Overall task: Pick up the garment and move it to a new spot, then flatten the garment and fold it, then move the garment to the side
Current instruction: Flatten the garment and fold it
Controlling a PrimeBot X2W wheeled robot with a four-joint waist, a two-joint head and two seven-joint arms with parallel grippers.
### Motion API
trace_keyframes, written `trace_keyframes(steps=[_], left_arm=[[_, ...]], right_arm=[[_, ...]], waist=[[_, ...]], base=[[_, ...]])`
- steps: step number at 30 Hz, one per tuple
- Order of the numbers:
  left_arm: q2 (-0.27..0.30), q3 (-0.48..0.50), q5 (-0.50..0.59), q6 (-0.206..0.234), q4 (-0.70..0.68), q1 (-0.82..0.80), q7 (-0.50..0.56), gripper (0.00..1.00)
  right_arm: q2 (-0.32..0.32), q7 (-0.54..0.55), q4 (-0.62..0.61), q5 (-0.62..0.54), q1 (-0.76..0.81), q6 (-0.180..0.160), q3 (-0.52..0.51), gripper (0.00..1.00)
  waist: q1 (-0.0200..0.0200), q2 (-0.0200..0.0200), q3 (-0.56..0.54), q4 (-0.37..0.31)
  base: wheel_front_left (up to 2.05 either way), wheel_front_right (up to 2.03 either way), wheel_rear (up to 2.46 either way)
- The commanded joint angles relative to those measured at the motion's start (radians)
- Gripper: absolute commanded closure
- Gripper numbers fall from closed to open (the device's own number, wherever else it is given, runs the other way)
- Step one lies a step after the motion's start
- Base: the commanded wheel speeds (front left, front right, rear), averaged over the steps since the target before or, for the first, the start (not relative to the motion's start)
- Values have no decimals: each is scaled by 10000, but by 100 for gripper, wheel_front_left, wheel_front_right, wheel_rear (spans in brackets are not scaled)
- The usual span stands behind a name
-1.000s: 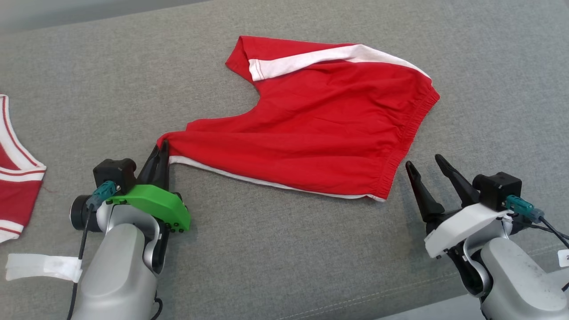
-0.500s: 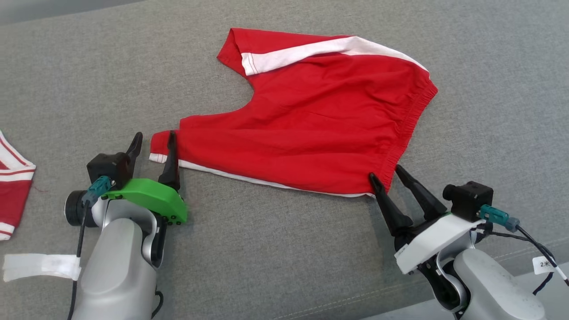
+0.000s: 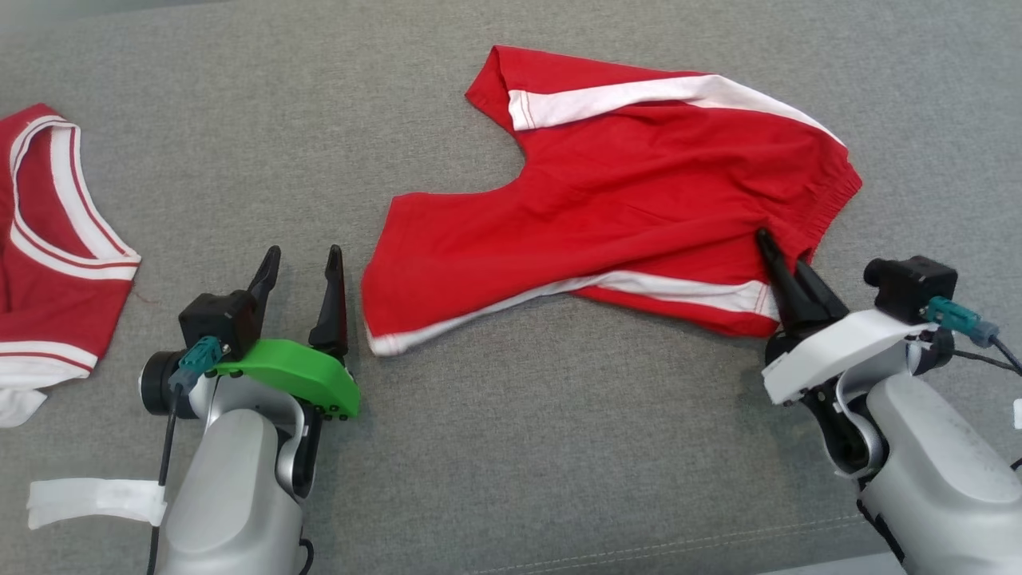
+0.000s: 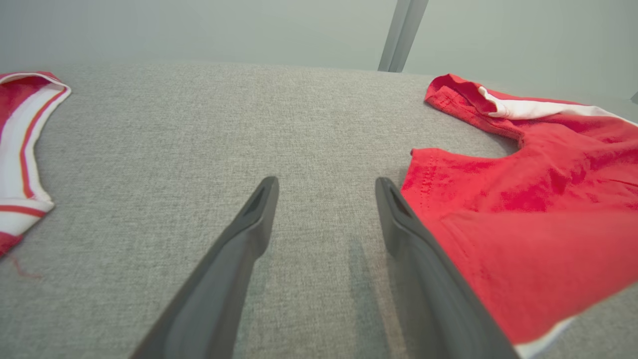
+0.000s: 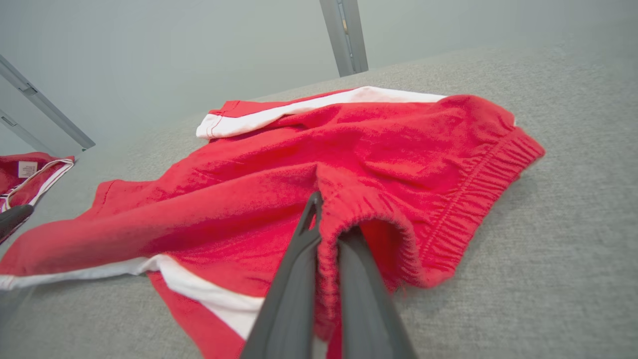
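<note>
You've got 1 grey woven fabric surface (image 3: 511, 447) w/ 2 garments: red fabric shorts (image 3: 639, 200) w/ white side stripes centre-right, 1 red-and-white jersey (image 3: 56, 263) far left. 2 grippers: right gripper (image 3: 776, 254) pinches the shorts' elastic waistband; left gripper (image 3: 303, 254) is spread, just beside the leg hem.

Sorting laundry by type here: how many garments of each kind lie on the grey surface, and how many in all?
red shorts: 1
red top with white trim: 1
Total: 2
</note>
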Motion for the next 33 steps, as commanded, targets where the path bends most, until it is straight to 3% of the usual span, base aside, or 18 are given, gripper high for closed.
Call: trace_keyframes(steps=[1,6,12,13,14,15,33], left_arm=[[4,-117,-155,-32,-73,68,-9,0],[12,-706,-590,-35,-229,-30,-9,0],[8,-2019,-1436,-36,-493,148,-9,0],[5,-2241,-1647,-37,-524,198,-9,0],[7,-2451,-1847,-37,-570,248,-9,0],[6,-2624,-1881,-37,-589,280,-9,0],[22,-3462,-3271,-32,-40,1509,-9,0]], right_arm=[[1,-30,224,-203,-239,-10,-310,100],[113,-28,1392,-1056,-955,-10,-1123,100],[240,-28,3218,-1794,-1661,-10,-650,98],[232,-28,3422,-1836,-1715,-10,-626,67],[235,-28,3529,-1828,-1727,-10,-604,25],[229,-27,3675,-1801,-1655,-10,-606,0],[161,-30,1637,-1819,1069,-10,-1814,0]], waist=[[0,0,54,296],[0,0,210,811],[0,0,125,1154],[0,0,63,1165],[0,0,-9,1162],[0,0,-94,1152],[0,0,-1325,106]], base=[[0,0,0],[0,0,0],[0,0,0],[0,0,0],[0,0,0],[0,0,0],[0,0,0]])
